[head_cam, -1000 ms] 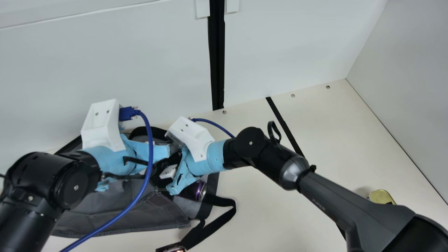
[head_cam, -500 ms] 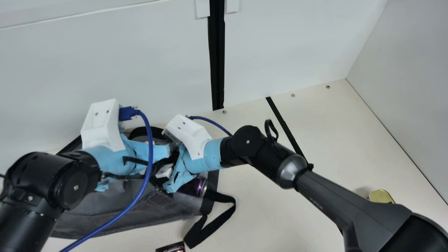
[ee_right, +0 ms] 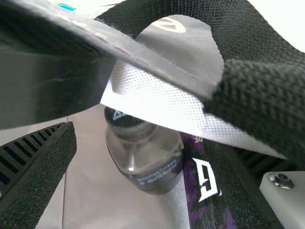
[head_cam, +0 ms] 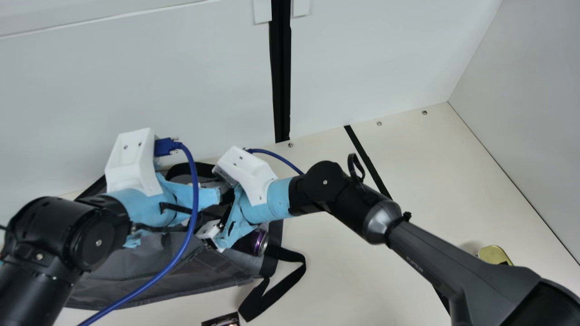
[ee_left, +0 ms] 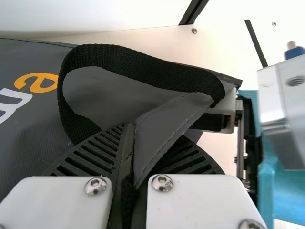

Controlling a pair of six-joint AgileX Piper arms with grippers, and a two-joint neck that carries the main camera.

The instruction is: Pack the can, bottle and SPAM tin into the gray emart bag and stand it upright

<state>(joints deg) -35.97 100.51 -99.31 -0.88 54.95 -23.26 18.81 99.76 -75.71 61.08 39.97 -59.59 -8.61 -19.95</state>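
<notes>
My left gripper (head_cam: pixel 206 197), at the back of the gray bag (head_cam: pixel 149 267), is shut. In the left wrist view, my left gripper (ee_left: pixel 129 136) pinches the bag's gray rim (ee_left: pixel 164 126) beside a black handle. My right gripper (head_cam: pixel 217 213) faces it at the bag's mouth. The right wrist view has my right gripper (ee_right: pixel 147 143) open, a clear bottle (ee_right: pixel 145 157) with a black cap between its fingers and a purple-black can (ee_right: pixel 206 186) by one finger. The can's silver end (head_cam: pixel 261 242) lies within the bag. A gold-topped tin (head_cam: pixel 494 255) stands far right, partly behind my right arm.
A black strap loop (head_cam: pixel 290 271) extends from the bag onto the table. A small dark object (head_cam: pixel 222 320) is at the front edge of the main view. White walls rise behind and at the right; blue cables hang by both wrists.
My right gripper has opened wider, after its wrist shifted slightly left and back. Beside the can, the bag's front edge and strap have moved a little. The left arm has kept still.
</notes>
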